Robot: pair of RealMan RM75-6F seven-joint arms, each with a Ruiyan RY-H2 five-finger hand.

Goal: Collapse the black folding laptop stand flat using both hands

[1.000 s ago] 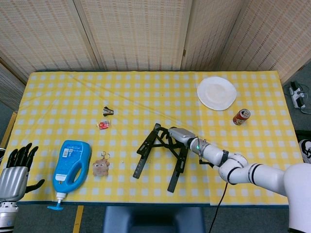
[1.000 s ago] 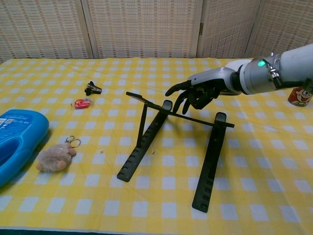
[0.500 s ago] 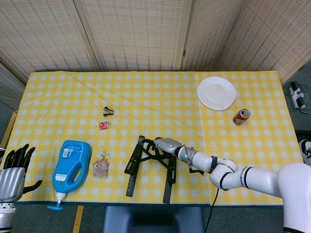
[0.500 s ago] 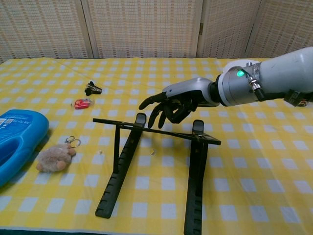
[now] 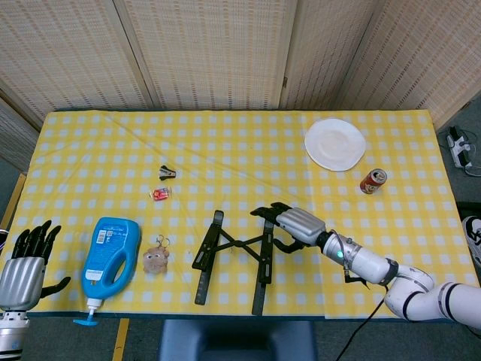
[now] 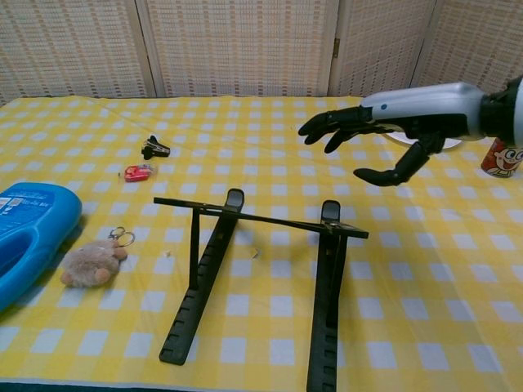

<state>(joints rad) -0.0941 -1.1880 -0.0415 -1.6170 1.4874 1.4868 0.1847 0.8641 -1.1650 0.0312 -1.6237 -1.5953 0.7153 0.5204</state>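
Both hands spread, empty: right hand (image 6: 392,135) above laptop stand (image 6: 260,278); left hand (image 5: 26,259) only in head view.

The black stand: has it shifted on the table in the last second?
Yes. The black stand slid toward the robot's edge of the table and to its left, farther from the white plate, and now lies squarer to the edge.

laptop stand (image 6: 261,278): matt black | tablecloth (image 5: 225,150): checked cloth | bottle (image 5: 113,252): glossy blue plastic | plate (image 5: 335,144): smooth white
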